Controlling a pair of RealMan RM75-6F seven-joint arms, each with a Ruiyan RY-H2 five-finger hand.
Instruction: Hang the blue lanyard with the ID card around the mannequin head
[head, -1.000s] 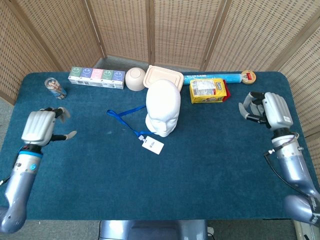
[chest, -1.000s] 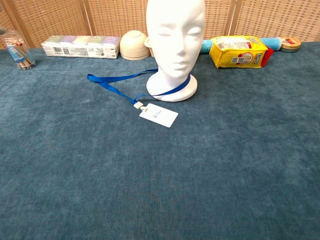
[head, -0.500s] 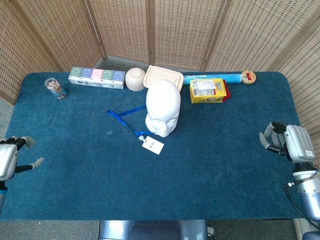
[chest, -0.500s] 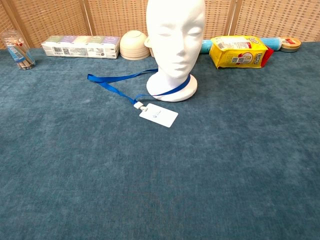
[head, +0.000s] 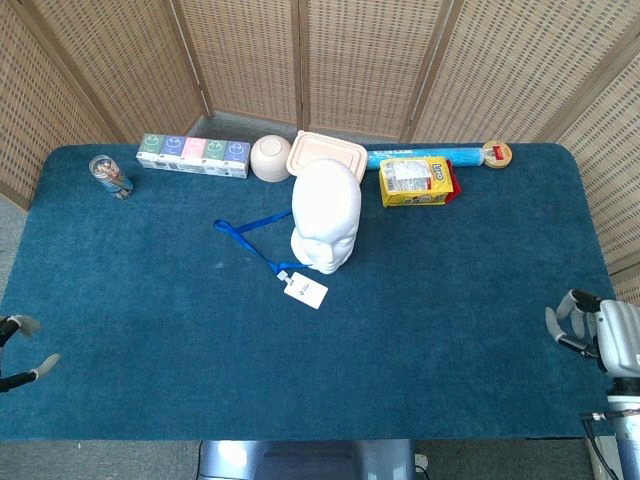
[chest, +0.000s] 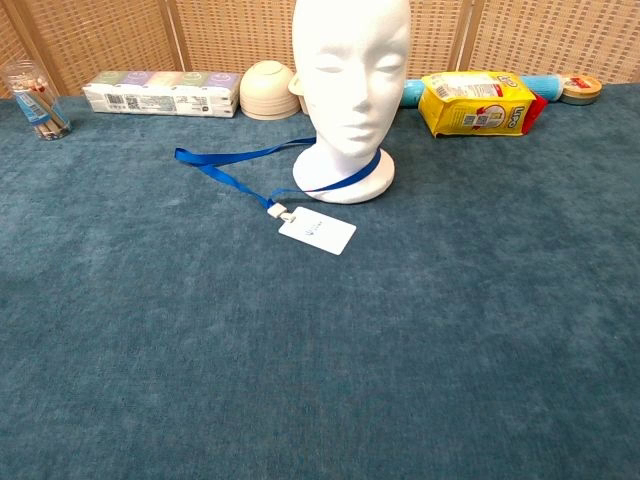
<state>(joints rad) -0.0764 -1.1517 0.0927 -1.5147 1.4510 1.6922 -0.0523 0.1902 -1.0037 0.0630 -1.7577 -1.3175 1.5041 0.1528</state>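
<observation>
Blue lanyard (chest: 232, 170) looped around the base of the white mannequin head (chest: 349, 75), which stands upright near the middle of the blue-covered surface (chest: 330, 380). The strap passes across the front of the neck and trails off to one side in a long loop lying flat, and the ID card (chest: 317, 231) rests face up on the cloth just in front of the base — the strap is too long to let the card dangle from so low a stand. Judged from this arrangement, the hanging appears done.

Left hand (head: 18, 350) at the near left edge of the surface, only a few spread fingertips showing, nothing between them. Right hand (head: 600, 335) at the near right edge, fingers apart and empty. Both sit well apart from the head, apparently clear of the work; neither appears in the chest view.

Along the far edge, unrelated items: a row of small boxes (head: 193, 155), a bowl (head: 270, 157), a lidded container (head: 326, 155), a yellow packet (head: 414, 181) and a glass (head: 108, 176).
</observation>
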